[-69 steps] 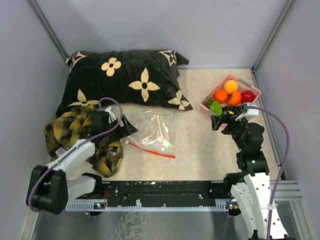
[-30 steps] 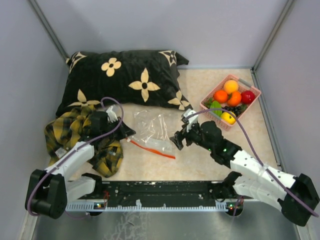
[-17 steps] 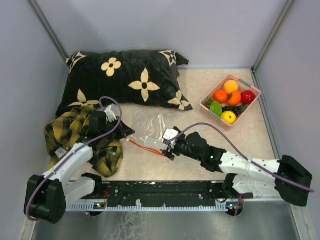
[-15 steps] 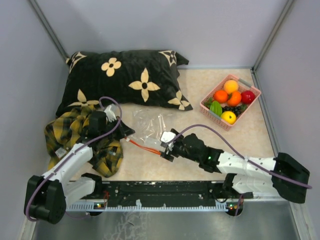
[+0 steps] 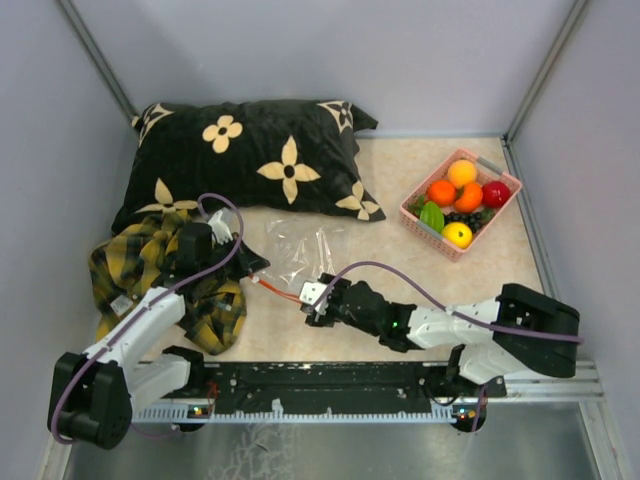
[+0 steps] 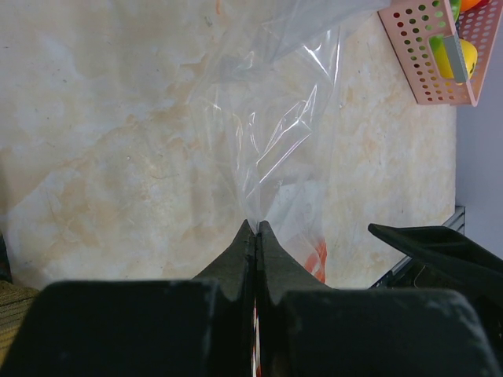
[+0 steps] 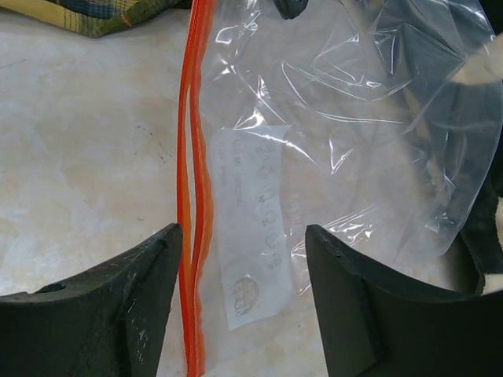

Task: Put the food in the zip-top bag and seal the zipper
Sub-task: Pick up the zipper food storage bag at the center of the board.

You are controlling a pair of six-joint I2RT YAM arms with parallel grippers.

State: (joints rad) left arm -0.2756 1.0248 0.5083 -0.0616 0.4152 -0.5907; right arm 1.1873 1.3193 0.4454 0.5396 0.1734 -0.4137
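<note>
Beige table (image 5: 400, 270) between grey walls (image 5: 300, 60). Is partly lifted mid-table: clear bag (image 5: 300, 250), zipper (image 7: 192, 196) along its near edge. Clamps the bag's left edge with left tool (image 6: 256, 228), tips pressed together on the film. Straddles the zipper with right tool (image 7: 244, 259), fingers (image 7: 102, 298) apart, strip just inside one finger; contact unclear. Sits in pink basket (image 5: 412, 218) at far right, well apart from bag: food (image 5: 441, 192).

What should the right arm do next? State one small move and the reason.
Probably close the right gripper on the zipper: its open jaws straddle that red-orange strip, and the left gripper pinches the zip-top bag, so both could then pull the mouth open.
</note>
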